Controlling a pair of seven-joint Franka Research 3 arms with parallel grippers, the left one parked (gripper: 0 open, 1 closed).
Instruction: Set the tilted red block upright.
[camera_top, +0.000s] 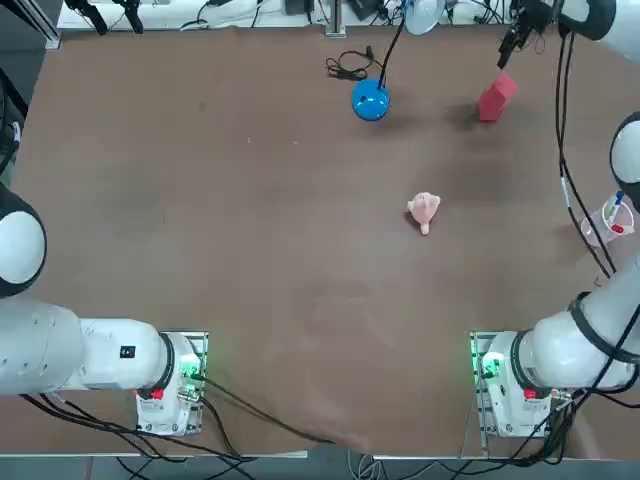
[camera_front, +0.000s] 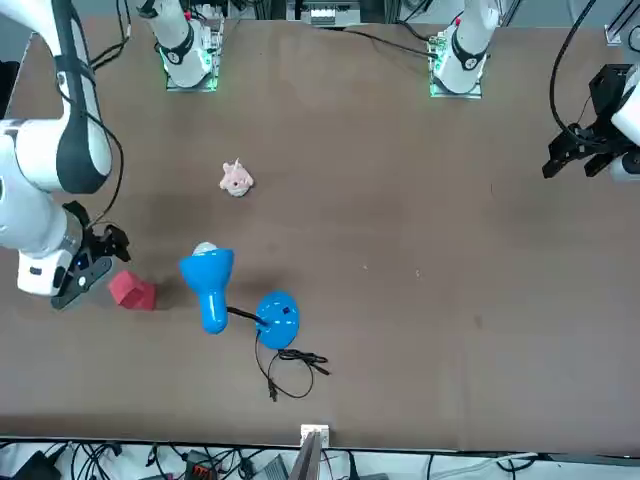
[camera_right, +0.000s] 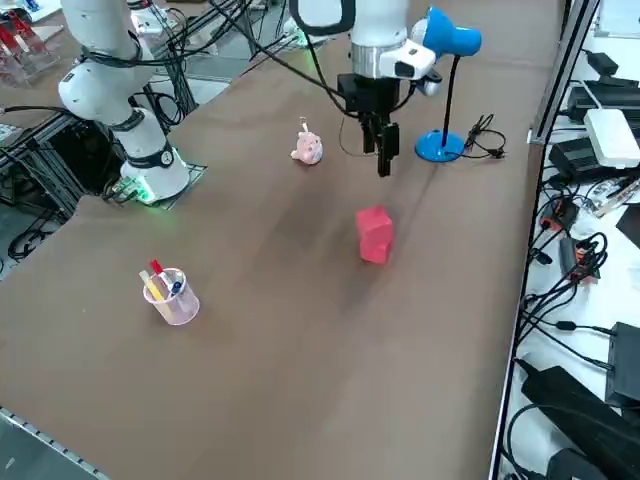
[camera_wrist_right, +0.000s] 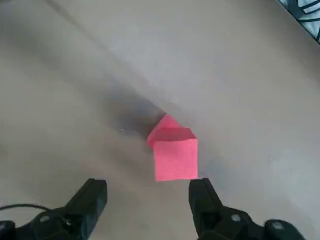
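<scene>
Over the surface, top view: red block (camera_top: 496, 97) leans near the far edge, to the right of the blue lamp base (camera_top: 370, 100); right pincer (camera_top: 513, 41) sits just beyond it, released and empty
Risk, top view: a descent slightly off centre would push the leaning block flat or skid it toward the far edge
Front view: block (camera_front: 132, 291) rests on the brown surface (camera_front: 400, 250) just beside the pincer (camera_front: 95, 250); the blue lamp head (camera_front: 208, 275) hangs close on the other side
Risk, front view: a wide swing while righting the block might clip the lamp
Right side view: pincer (camera_right: 383, 150) hovers above and apart from the block (camera_right: 374, 234); pink toy (camera_right: 306, 148) and pen cup (camera_right: 170, 295) stand well apart
Risk, side view: closing too high would catch only an upper corner, so the block could twist out
Wrist view: block (camera_wrist_right: 173, 149) lies ahead of the spread fingers (camera_wrist_right: 90, 197), nearer one of them
Risk, wrist view: that finger may hit first and tip it
</scene>
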